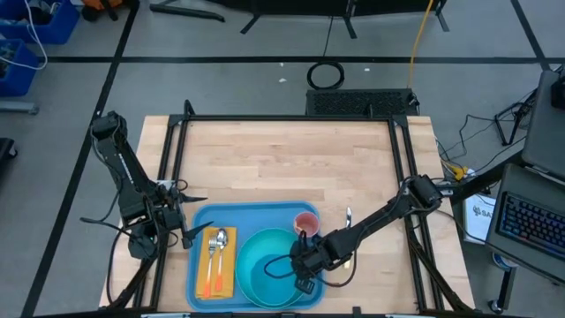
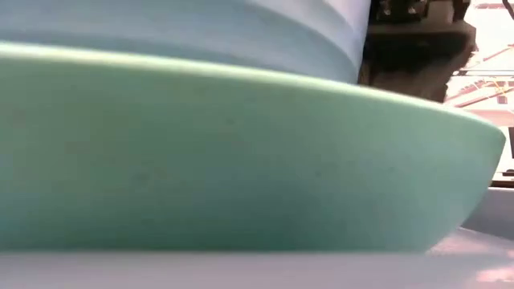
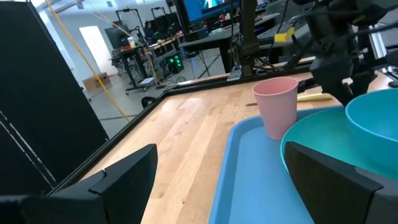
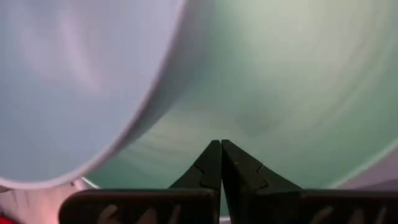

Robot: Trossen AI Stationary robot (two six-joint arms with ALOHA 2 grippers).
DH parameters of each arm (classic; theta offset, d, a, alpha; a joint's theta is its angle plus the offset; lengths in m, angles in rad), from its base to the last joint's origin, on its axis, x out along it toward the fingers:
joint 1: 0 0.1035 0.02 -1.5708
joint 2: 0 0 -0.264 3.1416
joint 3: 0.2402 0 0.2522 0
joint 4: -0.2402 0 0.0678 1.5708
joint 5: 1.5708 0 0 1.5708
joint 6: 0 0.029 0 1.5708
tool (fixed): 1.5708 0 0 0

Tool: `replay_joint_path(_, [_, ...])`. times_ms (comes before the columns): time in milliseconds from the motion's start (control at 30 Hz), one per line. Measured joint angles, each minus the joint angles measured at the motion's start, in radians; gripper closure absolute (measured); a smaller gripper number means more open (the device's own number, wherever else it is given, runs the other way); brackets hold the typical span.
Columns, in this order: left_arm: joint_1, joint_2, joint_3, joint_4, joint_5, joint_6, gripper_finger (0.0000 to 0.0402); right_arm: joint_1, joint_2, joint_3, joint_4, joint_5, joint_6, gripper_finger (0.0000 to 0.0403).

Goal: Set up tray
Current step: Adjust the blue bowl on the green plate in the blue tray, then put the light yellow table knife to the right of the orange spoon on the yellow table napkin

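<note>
Wooden table [image 1: 282, 159] up top, tray [image 1: 256, 216] at its near edge, long axis left-right; right gripper [image 1: 303, 262] pinched empty over plate [image 1: 265, 274] and bowl [image 3: 376, 127], nearer than left gripper [image 1: 181, 231], spread wide off tray's left end.

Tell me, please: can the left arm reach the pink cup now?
Probably yes. The left gripper is open at the tray edge, and bare tray lies between it and the pink cup.
</note>
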Motion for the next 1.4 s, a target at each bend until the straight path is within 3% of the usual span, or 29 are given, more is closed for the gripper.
replay_joint_path(300, [0.000,0.000,0.000,-0.001,0.000,-0.002,0.0050,0.008,-0.041,0.000,-0.003,0.055,-0.016,0.0403])
replay_joint_path(733, [0.000,0.000,0.000,-0.001,0.000,-0.003,0.0050,0.008,-0.039,0.000,0.115,0.026,-0.060,0.0403])
replay_joint_path(900, [0.000,0.000,0.000,-0.001,0.000,0.000,0.0050,0.004,-0.039,0.000,0.115,0.099,-0.103,0.0403])
replay_joint_path(1400, [0.000,0.000,0.000,-0.002,0.000,-0.004,0.0050,0.016,-0.070,0.000,0.071,0.082,-0.094,0.0403])
